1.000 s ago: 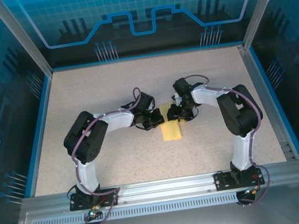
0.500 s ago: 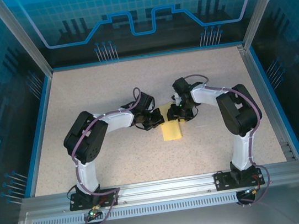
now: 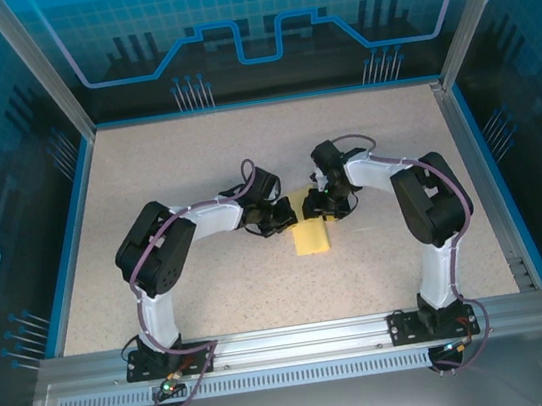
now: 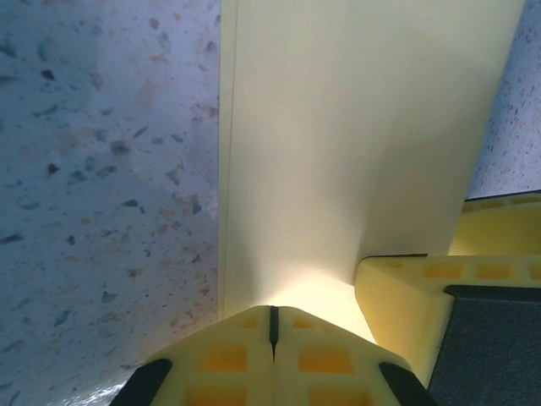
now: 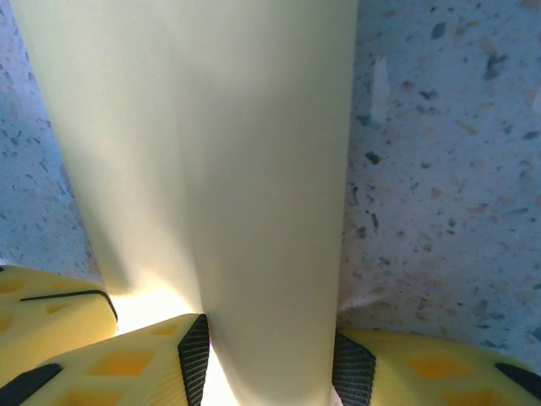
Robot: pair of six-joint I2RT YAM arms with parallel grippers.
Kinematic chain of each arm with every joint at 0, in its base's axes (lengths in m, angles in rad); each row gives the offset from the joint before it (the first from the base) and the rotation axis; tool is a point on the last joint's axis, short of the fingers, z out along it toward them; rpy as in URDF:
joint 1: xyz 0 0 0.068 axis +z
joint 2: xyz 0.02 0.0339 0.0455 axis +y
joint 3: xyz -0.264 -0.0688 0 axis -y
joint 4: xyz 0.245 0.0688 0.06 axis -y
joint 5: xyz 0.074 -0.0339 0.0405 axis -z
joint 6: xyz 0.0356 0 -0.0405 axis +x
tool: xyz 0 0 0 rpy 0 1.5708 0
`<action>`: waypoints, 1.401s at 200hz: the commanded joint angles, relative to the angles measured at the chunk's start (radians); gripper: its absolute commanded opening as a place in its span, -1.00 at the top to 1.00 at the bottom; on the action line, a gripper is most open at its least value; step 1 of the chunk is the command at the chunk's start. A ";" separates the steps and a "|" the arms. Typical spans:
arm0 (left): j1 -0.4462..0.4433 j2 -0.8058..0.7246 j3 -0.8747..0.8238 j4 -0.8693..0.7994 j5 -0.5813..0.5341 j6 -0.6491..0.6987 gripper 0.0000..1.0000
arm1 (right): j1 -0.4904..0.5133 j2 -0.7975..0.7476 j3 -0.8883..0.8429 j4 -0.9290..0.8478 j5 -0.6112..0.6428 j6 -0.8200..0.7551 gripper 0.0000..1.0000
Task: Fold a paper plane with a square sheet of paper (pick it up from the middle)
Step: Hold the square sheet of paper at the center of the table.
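Left gripper (image 4: pixel 272 315): both fingers are pressed tip to tip, with only a hairline seam between them. The square sheet of paper (image 4: pixel 338 127), now folded into a long pale-yellow strip, lies right at these fingertips and runs straight ahead of them. A narrow doubled edge runs along the strip's left side. Whether a layer is pinched in the seam cannot be told. A yellow finger (image 4: pixel 397 292) of the other arm sits just right of the tips, touching the strip. Speckled table (image 4: pixel 101 169) lies bare to the left of the fingers.

Right gripper (image 5: pixel 270 355): the fingers stand at a moderate gap. A raised, rounded fold of the paper fills that gap, and both black pads (image 5: pixel 194 351) stand at its sides without gripping it. The strip extends ahead of the tips. A second yellow finger (image 5: pixel 51 313) shows at the lower left, beside the strip.

Overhead: the left gripper (image 3: pixel 283 219) and the right gripper (image 3: pixel 324 206) face each other at mid-table, tips close together over the middle of the strip (image 3: pixel 311 238). The rest of the strip lies flat on the table, reaching from the fingertips toward and away from the arm bases.
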 commanded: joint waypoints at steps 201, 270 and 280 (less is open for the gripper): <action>-0.009 0.040 -0.040 -0.110 -0.065 0.033 1.00 | -0.053 -0.297 -0.222 0.173 -0.032 0.028 -0.15; -0.009 0.049 -0.035 -0.115 -0.070 0.034 1.00 | 0.051 -0.287 -0.169 0.164 0.012 0.026 0.42; -0.009 0.051 -0.033 -0.115 -0.067 0.034 1.00 | 0.062 -0.275 -0.161 0.171 -0.005 0.021 0.46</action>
